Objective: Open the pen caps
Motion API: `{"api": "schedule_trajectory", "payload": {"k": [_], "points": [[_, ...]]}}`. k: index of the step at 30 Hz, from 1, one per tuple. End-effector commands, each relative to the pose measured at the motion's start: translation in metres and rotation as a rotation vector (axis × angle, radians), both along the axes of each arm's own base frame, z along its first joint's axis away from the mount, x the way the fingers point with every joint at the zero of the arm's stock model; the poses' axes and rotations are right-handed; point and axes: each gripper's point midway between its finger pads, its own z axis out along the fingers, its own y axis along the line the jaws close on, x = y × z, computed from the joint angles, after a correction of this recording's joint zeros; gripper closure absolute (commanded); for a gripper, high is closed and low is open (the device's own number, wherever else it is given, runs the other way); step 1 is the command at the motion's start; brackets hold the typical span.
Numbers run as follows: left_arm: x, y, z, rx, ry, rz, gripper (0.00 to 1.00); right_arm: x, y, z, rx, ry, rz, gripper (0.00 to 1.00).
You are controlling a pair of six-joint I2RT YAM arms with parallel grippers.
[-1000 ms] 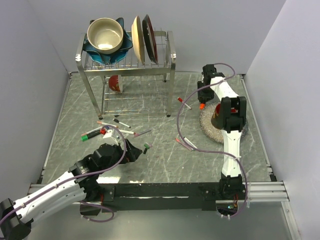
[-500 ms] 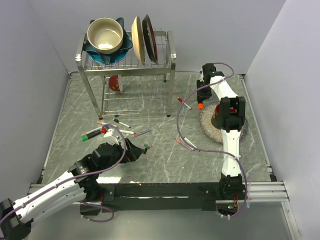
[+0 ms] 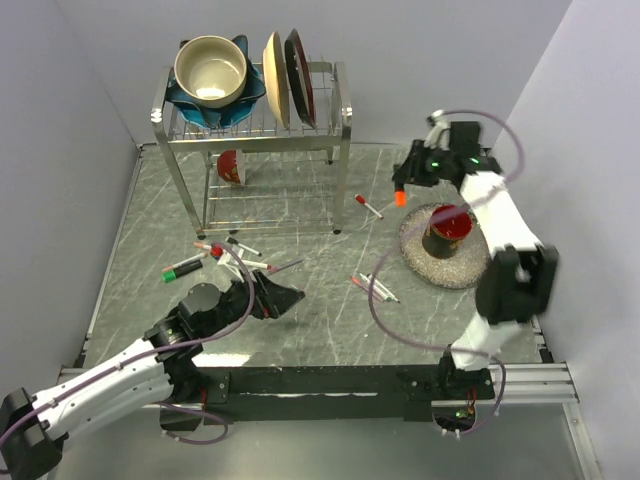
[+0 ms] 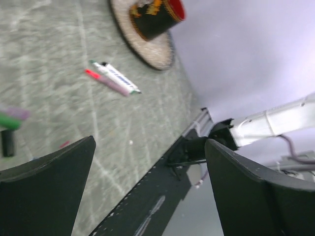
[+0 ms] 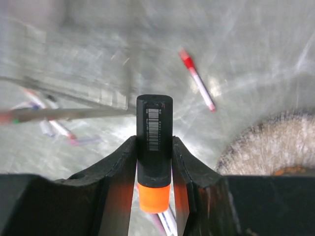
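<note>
Overhead, a grey marbled table [image 3: 330, 330] sits boxed in by pale bare walls, with a wire dish rack [image 3: 255, 130] at the back. Loose pens [image 3: 235, 255] lie scattered near the rack's left foot, three pens [image 3: 376, 288] lie mid-table, and a red-capped pen [image 3: 368, 206] lies further back. The right gripper [image 3: 403, 187] hangs beyond that pen with an orange cap [image 3: 400, 198] poking from it. The left gripper [image 3: 288, 297] hovers beside the scatter. A cup [image 3: 450, 228] stands on a round mat [image 3: 425, 262].

From the left wrist, the left gripper [image 4: 150, 142] gapes wide with nothing between its fingers. Only this view shows the orange print on the cup [image 4: 155, 17]; I cannot read it.

From the right wrist, the right gripper [image 5: 153, 142] is clamped on a black pen [image 5: 153, 123], its orange cap [image 5: 153, 196] fitted and farthest from the camera. A barcode label [image 5: 153, 129] shows only in this view, its digits too small to read.
</note>
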Motion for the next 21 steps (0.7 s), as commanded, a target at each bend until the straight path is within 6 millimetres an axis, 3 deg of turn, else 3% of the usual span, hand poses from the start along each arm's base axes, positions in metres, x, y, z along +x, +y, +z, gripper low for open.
{"api": "schedule_trajectory", "payload": {"k": [1,3,4,6,7,8,9,14,15,17,19,20,21], "points": [[-0.006,-0.023,0.058,-0.164,-0.120,-0.107,0.00,-0.047,0.021,0.058,0.140,-0.217,0.144,1.00],[-0.004,-0.032,0.057,-0.150,-0.115,-0.129,0.01,-0.083,0.031,0.069,0.171,-0.311,0.227,1.00],[-0.003,-0.037,0.069,-0.167,-0.138,-0.135,0.01,-0.097,0.035,0.072,0.185,-0.342,0.264,1.00],[-0.005,-0.050,0.068,-0.141,-0.147,-0.157,0.01,-0.138,0.049,0.071,0.262,-0.401,0.375,0.88],[-0.007,-0.057,0.079,-0.152,-0.166,-0.162,0.01,-0.155,0.056,0.086,0.282,-0.500,0.441,0.85],[-0.004,-0.064,0.072,-0.117,-0.170,-0.163,0.01,-0.169,0.059,0.060,0.324,-0.448,0.459,0.93],[-0.004,-0.070,0.080,-0.121,-0.182,-0.165,0.01,-0.173,0.059,0.057,0.345,-0.433,0.434,1.00],[0.003,-0.103,0.073,-0.069,-0.209,-0.171,0.01,-0.189,0.053,0.046,0.325,-0.445,0.363,1.00],[0.004,-0.110,0.080,-0.076,-0.227,-0.178,0.01,-0.191,0.055,0.045,0.351,-0.434,0.354,1.00],[0.014,-0.123,0.073,-0.043,-0.246,-0.144,0.01,-0.193,0.055,0.044,0.382,-0.433,0.332,1.00],[0.018,-0.137,0.079,-0.035,-0.267,-0.130,0.01,-0.191,0.057,0.042,0.404,-0.413,0.318,1.00],[0.025,-0.146,0.068,-0.004,-0.260,-0.119,0.01,-0.189,0.056,0.041,0.415,-0.397,0.295,1.00],[0.028,-0.154,0.079,-0.019,-0.277,-0.113,0.01,-0.188,0.056,0.040,0.422,-0.380,0.286,1.00]]}}
